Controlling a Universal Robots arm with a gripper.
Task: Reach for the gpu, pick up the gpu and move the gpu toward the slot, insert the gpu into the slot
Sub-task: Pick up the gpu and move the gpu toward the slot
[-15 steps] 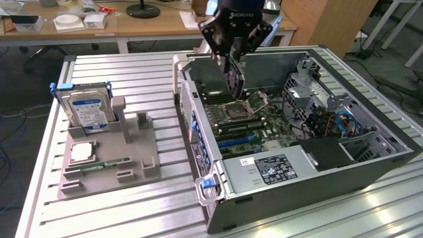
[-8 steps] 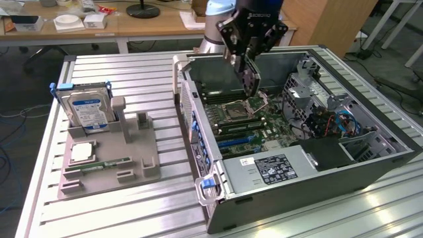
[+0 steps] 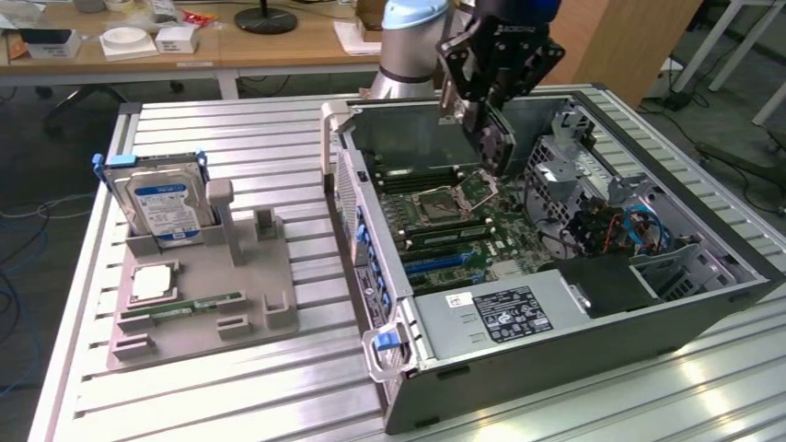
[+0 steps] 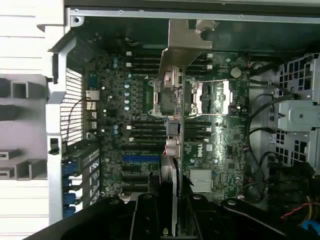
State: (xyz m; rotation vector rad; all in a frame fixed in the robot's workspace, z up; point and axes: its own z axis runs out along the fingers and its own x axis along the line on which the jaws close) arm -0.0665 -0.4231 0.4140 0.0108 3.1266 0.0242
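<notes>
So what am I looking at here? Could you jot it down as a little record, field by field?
pincer: shut on the gpu
gpu: held on edge, up in the air over the motherboard, not seated in it
computer case: open, lying on its side on the table
holder tray: grey, on the exterior view's left of the case
hard drive: standing upright in the tray
memory stick: green, lying flat on the tray

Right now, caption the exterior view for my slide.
Gripper holds the gpu over the motherboard of the open computer case.
</notes>
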